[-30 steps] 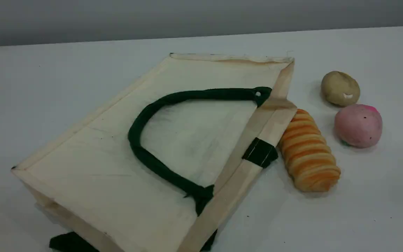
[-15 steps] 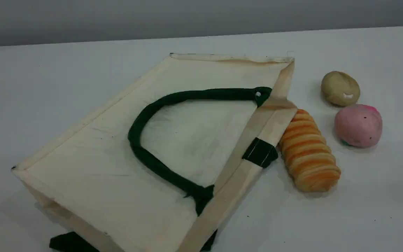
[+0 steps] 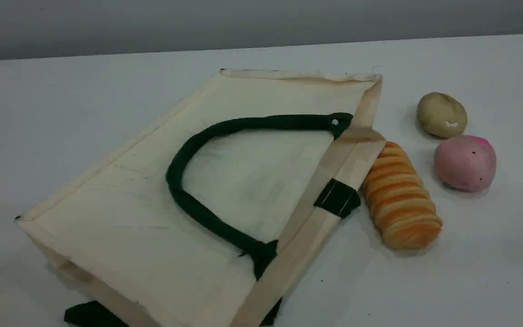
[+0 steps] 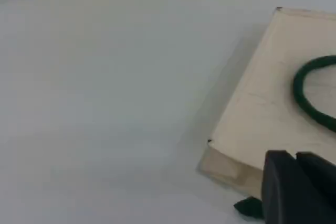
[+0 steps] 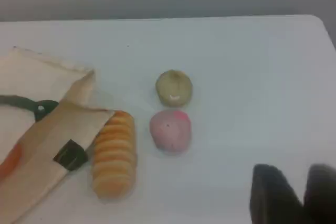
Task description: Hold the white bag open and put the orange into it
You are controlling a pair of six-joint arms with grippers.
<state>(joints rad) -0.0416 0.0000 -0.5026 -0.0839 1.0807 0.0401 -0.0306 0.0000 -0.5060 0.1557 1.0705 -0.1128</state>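
The white bag (image 3: 161, 218) lies flat on the table with one dark green handle (image 3: 184, 200) curved across its top face; its banded mouth edge (image 3: 329, 181) faces right. The left wrist view shows the bag's corner (image 4: 262, 119). The orange is not visible in the scene view. An orange-red patch (image 5: 10, 158) on the bag cloth shows in the right wrist view, and I cannot tell what it is. My left gripper (image 4: 294, 182) hovers by the bag's near corner, its tips close together. My right gripper (image 5: 296, 192) has a gap between its fingers and holds nothing.
A ridged orange-striped bread loaf (image 3: 400, 197) lies against the bag's mouth edge. A pink round fruit (image 3: 465, 162) and a tan potato-like lump (image 3: 441, 114) sit further right. Bare white table (image 3: 61, 100) spreads left of the bag.
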